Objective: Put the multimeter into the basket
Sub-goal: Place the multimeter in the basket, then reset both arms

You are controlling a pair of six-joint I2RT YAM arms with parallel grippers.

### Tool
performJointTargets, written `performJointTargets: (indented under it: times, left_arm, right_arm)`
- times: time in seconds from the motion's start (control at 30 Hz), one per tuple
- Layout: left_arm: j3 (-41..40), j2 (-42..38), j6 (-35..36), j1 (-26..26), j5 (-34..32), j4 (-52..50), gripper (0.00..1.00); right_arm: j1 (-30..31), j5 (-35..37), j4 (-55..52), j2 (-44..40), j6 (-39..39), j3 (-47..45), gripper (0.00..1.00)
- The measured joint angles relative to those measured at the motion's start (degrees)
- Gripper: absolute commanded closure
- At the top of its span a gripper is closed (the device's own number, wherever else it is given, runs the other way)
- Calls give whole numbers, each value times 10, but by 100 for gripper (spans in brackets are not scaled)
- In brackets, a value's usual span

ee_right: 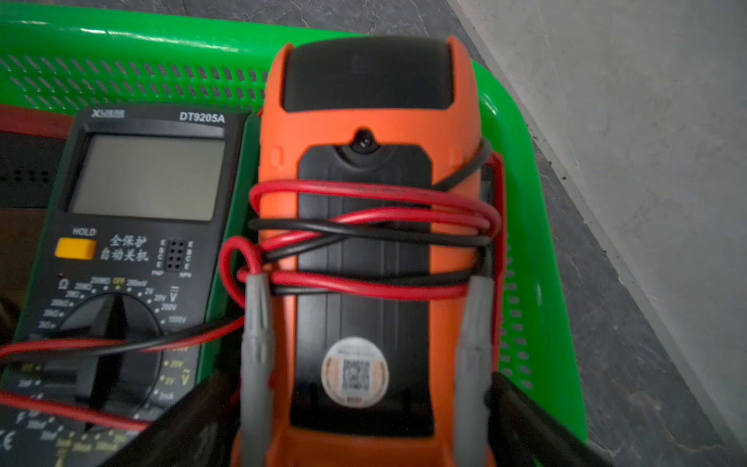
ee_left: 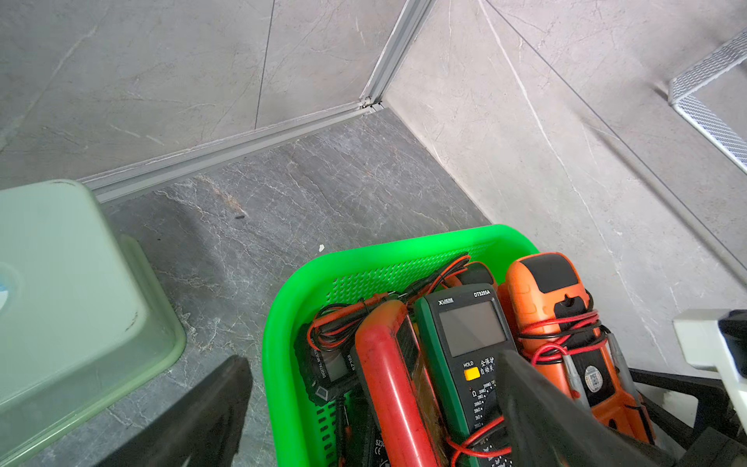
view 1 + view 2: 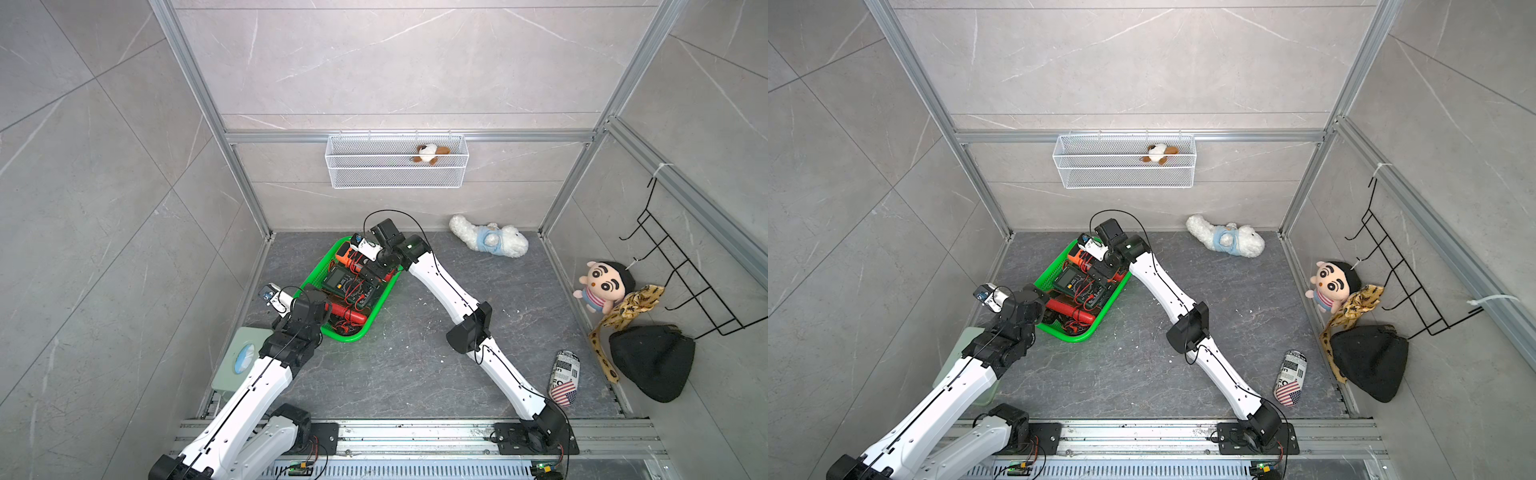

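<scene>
Basket (image 1: 537,242): bright green, slotted perforation pattern. Multimeter (image 1: 364,101) between the black fingers (image 1: 529,424) of the right gripper (image 1: 355,420): orange shell, black panels, red and black leads (image 1: 364,194) wound across, grey probes (image 1: 254,343). Green-edged meter (image 1: 121,242) just beside that gripper: black face, grey screen, yellow button. Red meter (image 2: 384,384) nearest the left gripper (image 2: 372,358): plain red.

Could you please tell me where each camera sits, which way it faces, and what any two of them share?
Top views: overhead, looking down on the floor; left arm, right arm and the basket show.
Left wrist: on the left arm, looking across the basket toward the corner; left pincer shows.
Right wrist: low over the orange multimeter; right pincer straddles it.
Shared: both wrist views show the green multimeter.
</scene>
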Motion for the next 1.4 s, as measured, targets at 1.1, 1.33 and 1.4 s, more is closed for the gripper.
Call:
performJointTargets:
  times: [1.1,1.33,1.4]
  left_arm:
    - [0,-27,47,0,6,2,2]
    - [-1,-32,63,0,6,2,2]
    - [-4,-32,66,0,6,3,2]
  right_arm:
    - [5,138,-191,-189,149,2,0]
    - [7,155,-201,-241,177,-30,0]
    - [7,159,-187,-289,181,-98,0]
